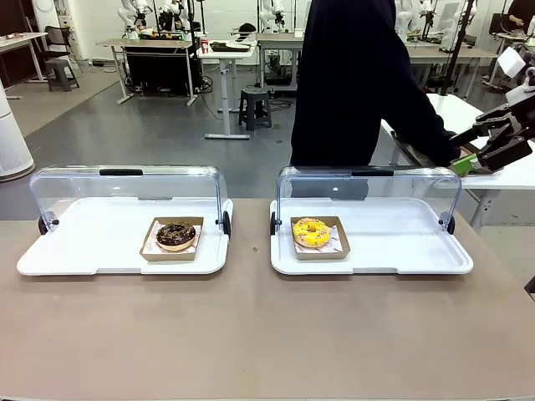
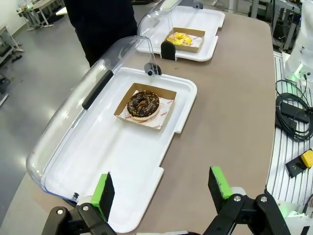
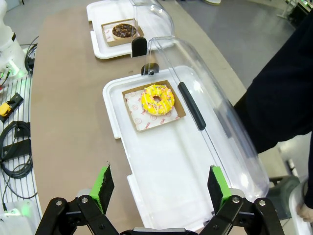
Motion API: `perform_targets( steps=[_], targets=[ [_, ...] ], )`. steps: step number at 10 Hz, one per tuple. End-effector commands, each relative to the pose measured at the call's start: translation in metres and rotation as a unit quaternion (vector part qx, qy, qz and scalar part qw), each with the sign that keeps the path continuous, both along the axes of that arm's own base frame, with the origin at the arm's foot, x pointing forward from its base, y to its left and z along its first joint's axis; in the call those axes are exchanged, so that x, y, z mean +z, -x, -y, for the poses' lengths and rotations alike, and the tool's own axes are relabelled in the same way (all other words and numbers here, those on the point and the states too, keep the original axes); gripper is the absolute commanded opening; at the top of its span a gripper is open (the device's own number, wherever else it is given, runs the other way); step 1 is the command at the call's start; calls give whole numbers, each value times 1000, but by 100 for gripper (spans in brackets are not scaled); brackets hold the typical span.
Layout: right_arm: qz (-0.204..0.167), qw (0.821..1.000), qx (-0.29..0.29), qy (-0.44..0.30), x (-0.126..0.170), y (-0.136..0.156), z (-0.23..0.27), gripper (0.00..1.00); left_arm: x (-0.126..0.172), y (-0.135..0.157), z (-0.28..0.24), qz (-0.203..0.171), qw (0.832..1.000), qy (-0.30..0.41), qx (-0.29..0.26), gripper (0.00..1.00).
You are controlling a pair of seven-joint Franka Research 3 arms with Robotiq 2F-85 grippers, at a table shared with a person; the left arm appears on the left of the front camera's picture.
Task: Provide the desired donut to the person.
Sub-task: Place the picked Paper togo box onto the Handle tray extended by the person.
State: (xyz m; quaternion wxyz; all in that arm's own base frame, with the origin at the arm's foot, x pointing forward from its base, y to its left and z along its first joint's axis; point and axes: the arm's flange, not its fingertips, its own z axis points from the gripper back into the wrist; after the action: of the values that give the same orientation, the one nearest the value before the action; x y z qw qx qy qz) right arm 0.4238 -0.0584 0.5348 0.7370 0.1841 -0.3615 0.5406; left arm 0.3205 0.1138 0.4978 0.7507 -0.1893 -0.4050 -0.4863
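A chocolate donut (image 1: 175, 236) sits in a brown paper tray on the left white tray (image 1: 84, 251); its clear lid is swung back. A yellow sprinkled donut (image 1: 311, 232) lies the same way on the right white tray (image 1: 401, 251). The person (image 1: 351, 83) in black stands behind the right tray, leaning with an arm stretched to the right. My right gripper (image 1: 475, 149) hovers high at the far right, open and empty. In the left wrist view, my left gripper (image 2: 161, 188) is open above the near end of the chocolate donut (image 2: 143, 104) tray. My right gripper (image 3: 160, 185) looks down at the yellow donut (image 3: 157, 99).
Both clear lids (image 1: 129, 188) stand tilted back on the trays' far sides. The brown table (image 1: 251, 334) is bare in front of the trays. Cables (image 2: 293, 115) and a yellow-topped box (image 2: 302, 161) lie beside the table. A white side table (image 1: 518, 171) stands at the right.
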Motion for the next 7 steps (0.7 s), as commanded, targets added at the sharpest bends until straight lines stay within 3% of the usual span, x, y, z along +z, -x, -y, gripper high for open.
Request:
perform_targets(
  steps=[1, 7],
  targets=[
    [1, 1000, 4, -6, 0, -1, -1, 100, 0, 0, -2, -2, 1000, 2, 6, 100],
    [1, 1000, 4, -6, 0, -1, -1, 100, 0, 0, -2, -2, 1000, 2, 6, 100]
  ],
)
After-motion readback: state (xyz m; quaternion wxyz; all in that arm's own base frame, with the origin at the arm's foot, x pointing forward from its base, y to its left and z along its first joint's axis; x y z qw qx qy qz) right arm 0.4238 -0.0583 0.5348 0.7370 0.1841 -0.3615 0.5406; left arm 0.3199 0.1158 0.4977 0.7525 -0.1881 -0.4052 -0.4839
